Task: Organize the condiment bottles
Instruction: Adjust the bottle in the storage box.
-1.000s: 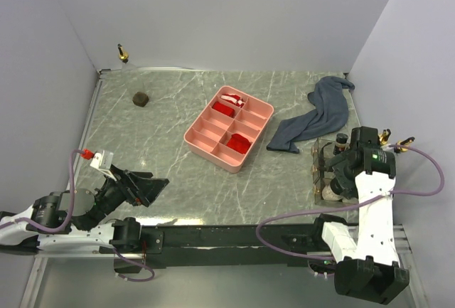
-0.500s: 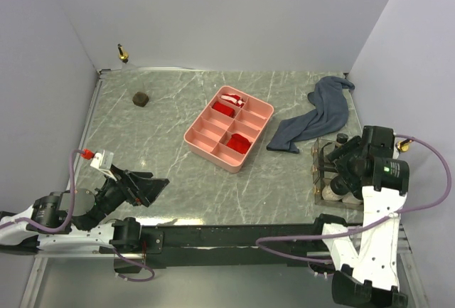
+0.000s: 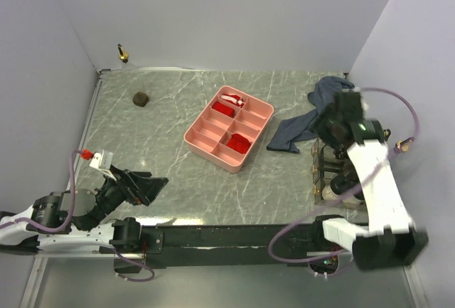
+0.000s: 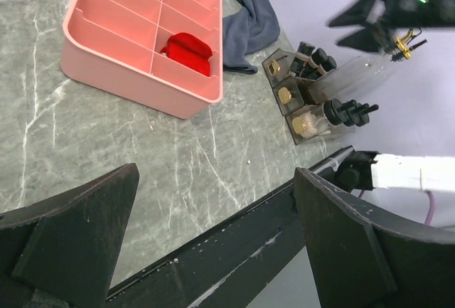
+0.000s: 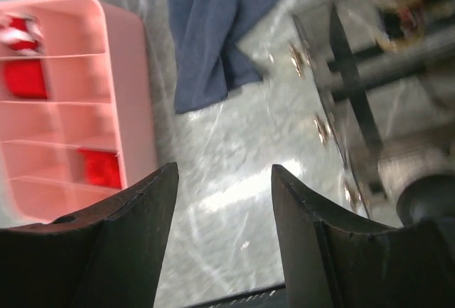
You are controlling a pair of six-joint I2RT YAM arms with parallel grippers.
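1. Looking from the top view first: my right pincer [image 3: 330,131] hangs above the far end of the smoky rack [image 3: 315,169], beside the blue-grey cloth [image 3: 323,109]. My left pincer [image 3: 153,188] is parked high, spread wide and holding nothing. Most condiment bottles [image 3: 334,190] sit in that rack at the right edge of the bench [image 3: 170,123]. A dark jar [image 3: 141,98] stands alone far left, and a gold-spouted bottle [image 3: 123,53] is in the far left corner. The pink tray [image 3: 266,112] holds only red things and a striped one, no bottles.
2. From my left wrist view, the right pincer [image 4: 359,25] has its jaws apart with nothing between them. It is off to the side of a clear bottle [image 4: 352,73] whose gold spout points off the bench. The rack's other bottles lie crowded, black caps close together.
3. From my right wrist view, which is blurred, the right pincer [image 5: 222,180] is parted and empty over bare bench between tray and rack. I judge the hazards thus: coming down carelessly could knock the crowded bottles together, snag the cloth, or nudge the clear bottle over the bench edge
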